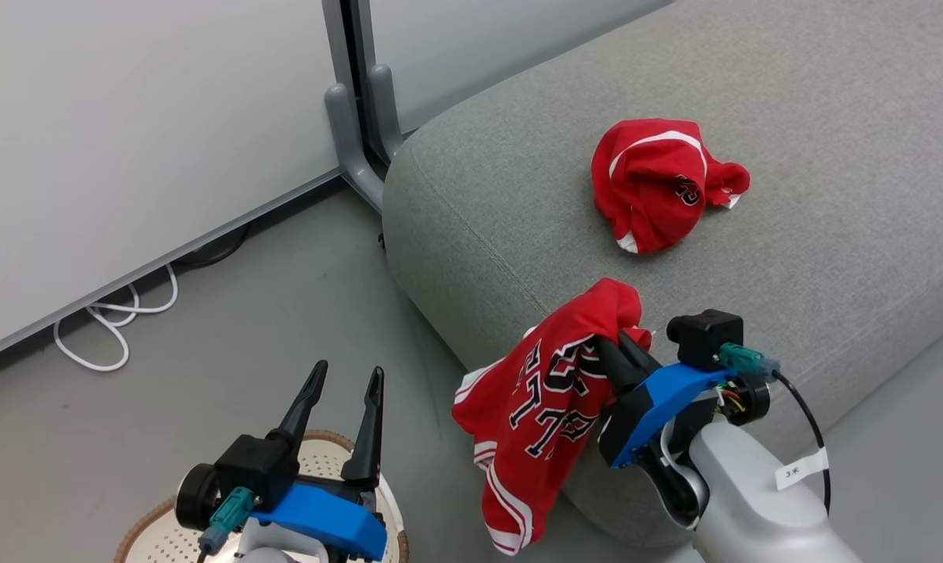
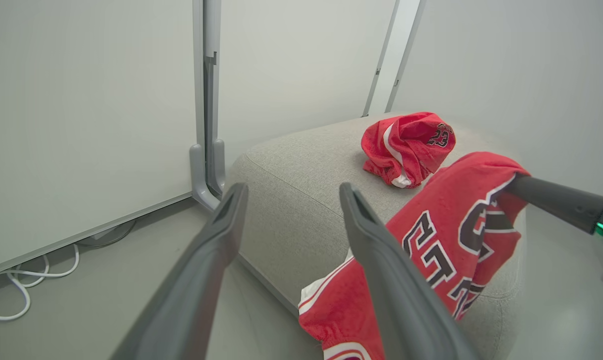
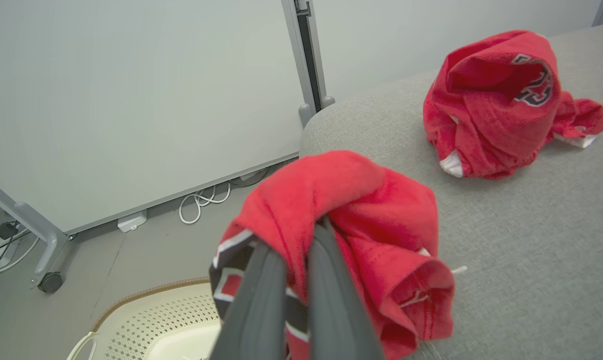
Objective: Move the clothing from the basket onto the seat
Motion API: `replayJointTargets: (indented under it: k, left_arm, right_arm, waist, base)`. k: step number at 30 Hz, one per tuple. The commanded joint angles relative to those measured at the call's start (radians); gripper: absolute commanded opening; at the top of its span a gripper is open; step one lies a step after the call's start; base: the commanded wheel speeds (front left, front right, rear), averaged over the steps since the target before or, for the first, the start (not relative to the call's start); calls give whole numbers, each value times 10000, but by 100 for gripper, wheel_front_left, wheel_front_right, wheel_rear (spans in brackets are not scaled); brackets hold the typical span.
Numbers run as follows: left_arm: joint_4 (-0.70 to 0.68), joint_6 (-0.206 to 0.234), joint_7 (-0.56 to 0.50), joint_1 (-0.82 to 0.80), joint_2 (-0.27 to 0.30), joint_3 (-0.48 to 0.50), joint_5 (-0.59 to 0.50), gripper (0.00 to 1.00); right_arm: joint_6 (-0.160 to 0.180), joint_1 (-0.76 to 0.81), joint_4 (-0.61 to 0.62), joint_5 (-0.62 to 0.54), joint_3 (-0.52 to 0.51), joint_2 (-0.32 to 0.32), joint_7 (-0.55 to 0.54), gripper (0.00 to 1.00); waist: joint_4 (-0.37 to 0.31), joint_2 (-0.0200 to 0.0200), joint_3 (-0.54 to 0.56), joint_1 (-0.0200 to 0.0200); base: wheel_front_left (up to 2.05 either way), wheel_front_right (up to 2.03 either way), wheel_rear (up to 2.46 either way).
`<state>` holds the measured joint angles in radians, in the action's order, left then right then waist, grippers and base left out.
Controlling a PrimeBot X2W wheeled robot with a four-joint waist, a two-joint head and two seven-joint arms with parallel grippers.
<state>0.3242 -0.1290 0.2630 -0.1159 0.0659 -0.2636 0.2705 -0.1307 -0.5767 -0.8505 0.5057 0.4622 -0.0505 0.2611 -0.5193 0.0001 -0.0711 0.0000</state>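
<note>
R pincer (image 1: 606,349) is clamped tight, fingers pressed together, w/ a red fabric jersey with white stripe trim and black-and-white lettering (image 1: 542,399) pinched between them. The cloth bunches over the fingertips. The rest hangs below and to the L of the pincer, down the front edge of the large grey fabric-upholstered sofa seat w/ rounded edges (image 1: 792,117). In R wrist view the fingers (image 3: 261,300) run up into the jersey (image 3: 351,200) folds, w/ the seat (image 3: 531,240) under and ahead of the tips. Can't tell if the bunch rests on it.

2nd item, a crumpled red sports garment w/ white trim and the number 23 (image 1: 651,184), lies on the seat beyond R pincer's tips, slightly to its R, apart from the jersey.

L pincer (image 1: 349,367) is spread wide, nothing between the fingers. A cream-white perforated plastic basket w/ brown woven-look rim (image 1: 147,520) sits right under its wrist. From R pincer the basket (image 3: 156,310) is below and to the L, on the floor.

In L wrist view the seat corner (image 2: 301,165) is just ahead of L pincer (image 2: 292,190), w/ the jersey (image 2: 446,225) to its R. A looped white cable (image 1: 116,328) lies ahead-L of L pincer.
</note>
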Motion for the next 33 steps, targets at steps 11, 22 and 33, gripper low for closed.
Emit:
replayJointTargets:
  k: [11,22,33]
  left_arm:
    - [-387,-24,26,-168,238,151,-193,100]
    - [-785,-24,26,-455,855,-99,-239,100]
    - [-1449,-23,26,-1002,1711,-341,-340,100]
  right_arm:
    - [-1,-1937,-167,85,-1081,4,24,0]
    - [-1,-5603,-232,-233,-2773,-961,-959,0]
    - [-1,-7290,-326,-1173,-4722,-2954,-1425,0]
  waist:
    - [-24,-1,-590,0]
    - [328,-1,-1747,0]
    - [1017,-1,-3148,0]
  base:
    - [0,0,0]
    - [0,0,0]
    - [0,0,0]
